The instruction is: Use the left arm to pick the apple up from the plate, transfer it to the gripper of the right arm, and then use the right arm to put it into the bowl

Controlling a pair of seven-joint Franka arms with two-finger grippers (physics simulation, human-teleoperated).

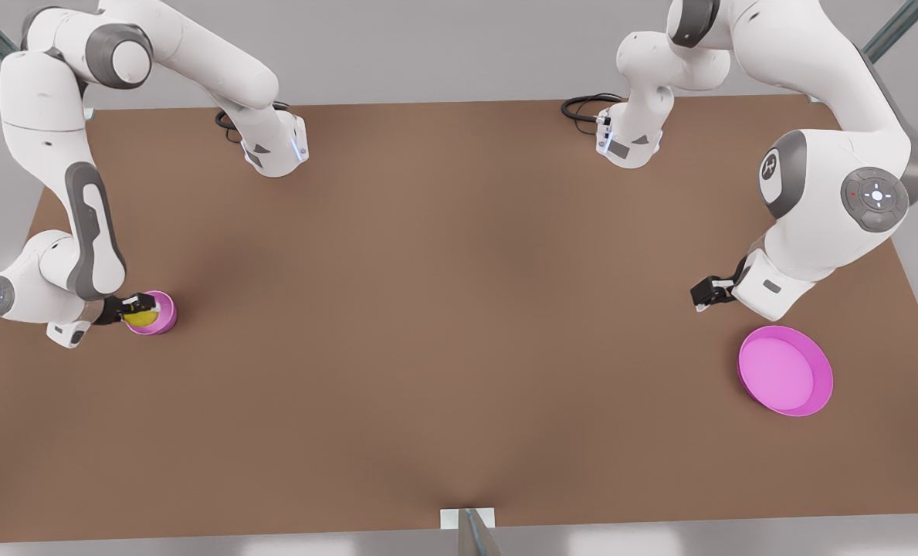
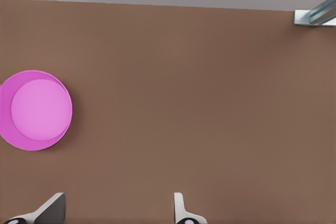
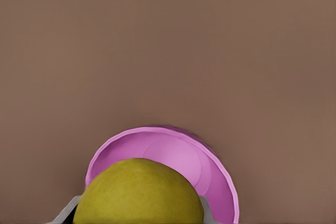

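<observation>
Holding the apple (image 1: 140,315) over the bowl (image 1: 157,318), right hand (image 1: 136,310) clamped on it.
Left hand (image 1: 704,293), fingers apart, hangs near the plate (image 1: 821,382).

Brown table (image 1: 443,309) (metal bracket (image 1: 468,519) at edge).

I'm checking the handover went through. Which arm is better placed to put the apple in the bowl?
The right arm. Its claw holds the apple right over the bowl. The left claw is open, near the plate across the table.
</observation>
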